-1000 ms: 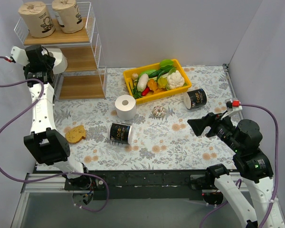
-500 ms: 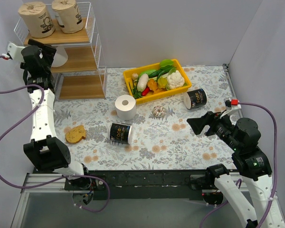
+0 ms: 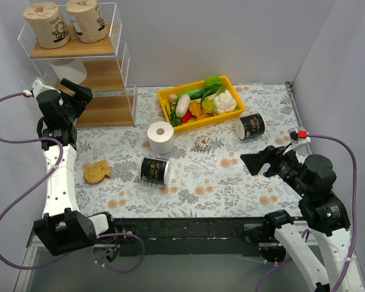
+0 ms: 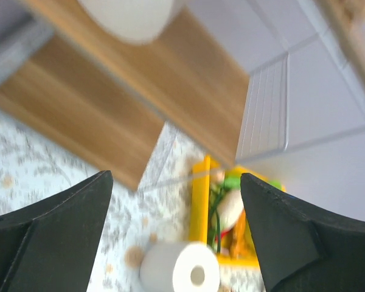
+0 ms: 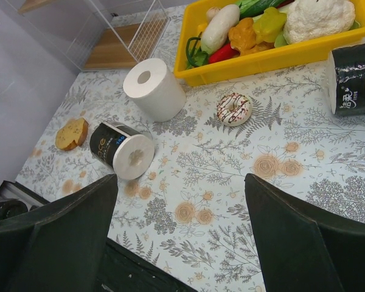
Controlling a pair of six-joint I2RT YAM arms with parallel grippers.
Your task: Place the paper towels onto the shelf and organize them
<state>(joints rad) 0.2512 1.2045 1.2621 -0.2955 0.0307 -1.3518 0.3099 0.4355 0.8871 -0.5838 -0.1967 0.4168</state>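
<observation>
The left hand (image 3: pixel 78 92) hangs at the near left of the shelf (image 3: pixel 125 68), level with the middle tier, its jaws spread wide and nothing between them. Its own camera looks out between the spread fingers at the boards, with a white roll (image 4: pixel 131 15) up on the middle tier. That roll (image 3: pixel 70 70) stands at the left end of its board. On the top tier above it, two tan rolls stand upright side by side, one on the left (image 3: pixel 47 24) and one on the right (image 3: pixel 87 19). The bottom board is bare.

The right hand (image 3: pixel 253 159) hovers over the right side of the bench (image 3: pixel 231 182), also wide open and empty, looking across at what is left. A second white roll (image 3: pixel 160 137) stands upright near the middle of the bench, just near of the yellow bin (image 3: pixel 165 96). A black roll (image 3: pixel 154 170) lies on its side a little nearer. Another black roll (image 3: pixel 251 126) lies off the right end of the bin.

By my count the job is half done: three rolls shelved, three to go. The loose white one likely belongs beside its twin. The black pair would suit the bottom board.
</observation>
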